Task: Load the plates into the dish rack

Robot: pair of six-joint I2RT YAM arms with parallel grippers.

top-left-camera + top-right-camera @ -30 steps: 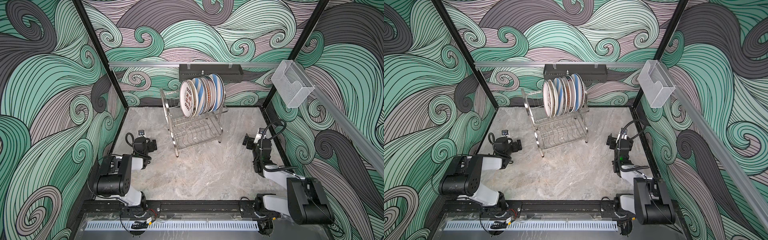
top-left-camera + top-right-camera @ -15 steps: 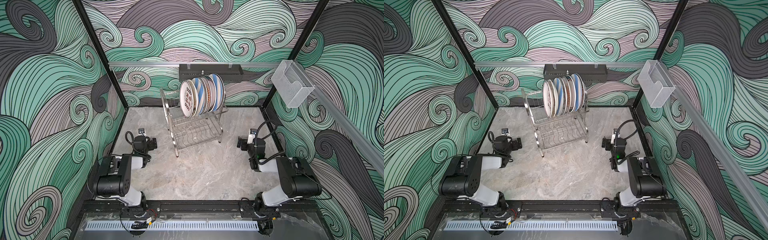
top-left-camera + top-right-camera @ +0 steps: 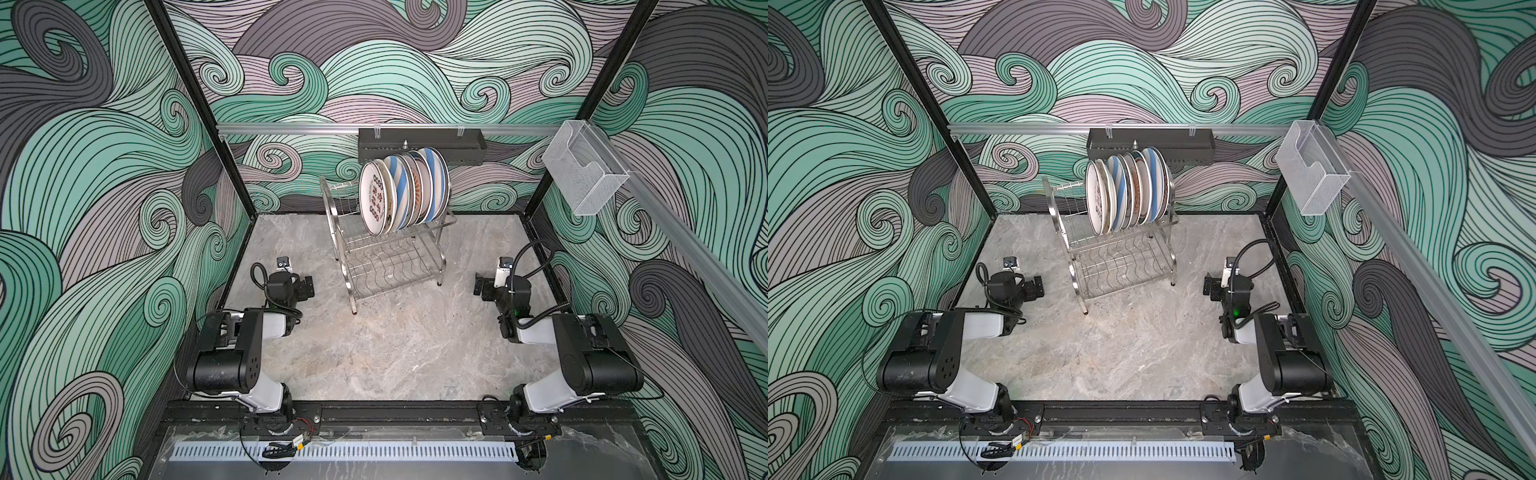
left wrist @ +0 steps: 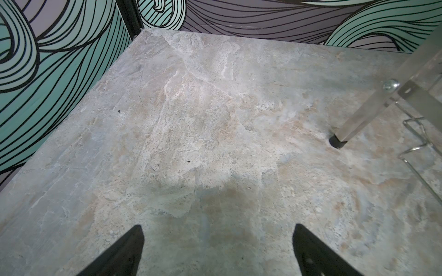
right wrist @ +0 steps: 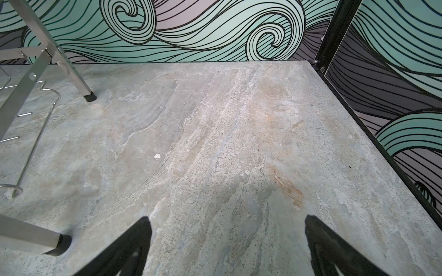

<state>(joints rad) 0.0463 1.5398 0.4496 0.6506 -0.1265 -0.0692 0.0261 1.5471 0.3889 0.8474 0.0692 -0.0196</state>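
— Plates (image 3: 402, 189), where do they stand now?

— All the ones I can see stand on edge, packed close together, in the upper tier of the dish rack (image 3: 392, 268), at 12 o'clock on the table (image 3: 395, 353). This is the same as one second ago. The lower tier is bare, and I see no plate lying on the table.

— So what has changed?

— Only the right arm (image 3: 582, 357). One second ago it was held higher, with its elbow farther back to the right. Now it has come down, and the right gripper (image 3: 479, 286) has come a little toward the centre. It mirrors the left arm (image 3: 232, 353), which has not moved; the left gripper (image 3: 307, 286) is at 9 o'clock.

— And the claws?

— Both have their jaws wide apart and hold nothing. In each wrist view only bare stone shows between them.

— Meaning?

— I judge that the loading is finished and the arms are going to rest.
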